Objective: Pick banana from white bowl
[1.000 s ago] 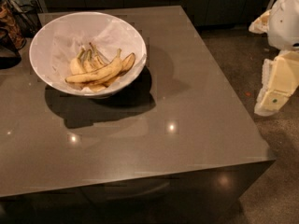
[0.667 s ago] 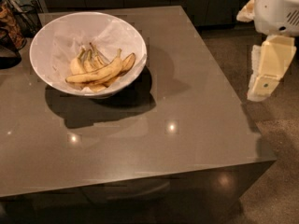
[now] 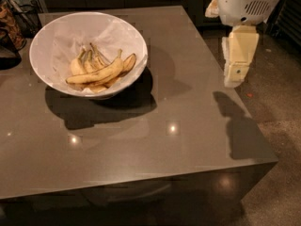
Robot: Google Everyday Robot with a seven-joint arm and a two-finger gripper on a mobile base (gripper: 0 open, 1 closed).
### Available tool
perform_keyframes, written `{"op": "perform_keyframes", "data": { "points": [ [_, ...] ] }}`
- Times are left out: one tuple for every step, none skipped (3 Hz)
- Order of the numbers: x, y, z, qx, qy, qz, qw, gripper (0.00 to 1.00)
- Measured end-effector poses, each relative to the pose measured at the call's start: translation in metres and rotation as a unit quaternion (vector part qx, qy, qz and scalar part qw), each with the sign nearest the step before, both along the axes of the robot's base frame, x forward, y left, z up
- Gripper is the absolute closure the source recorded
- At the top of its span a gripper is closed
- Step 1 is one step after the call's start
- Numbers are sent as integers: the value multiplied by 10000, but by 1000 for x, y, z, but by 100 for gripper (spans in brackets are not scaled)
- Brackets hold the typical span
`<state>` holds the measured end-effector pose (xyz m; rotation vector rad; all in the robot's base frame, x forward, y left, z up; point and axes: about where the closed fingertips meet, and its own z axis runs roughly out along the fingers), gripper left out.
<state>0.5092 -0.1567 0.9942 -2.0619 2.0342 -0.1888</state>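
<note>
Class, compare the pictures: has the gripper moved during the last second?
Yes. The gripper has shifted left and up in view, from off the table's right side to its right edge, nearer the white bowl.

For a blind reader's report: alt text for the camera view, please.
A white bowl holding a speckled banana among shorter ones sits far-left on a grey table; the gripper hangs above the table's right edge, well clear of the bowl.
</note>
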Motion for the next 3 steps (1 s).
{"op": "perform_keyframes", "data": {
  "points": [
    [6, 4, 2, 62, -138, 10, 9999, 0],
    [15, 12, 6, 162, -246, 141, 9995, 0],
    [31, 33, 17, -19, -398, 351, 9986, 0]
  ]
}}
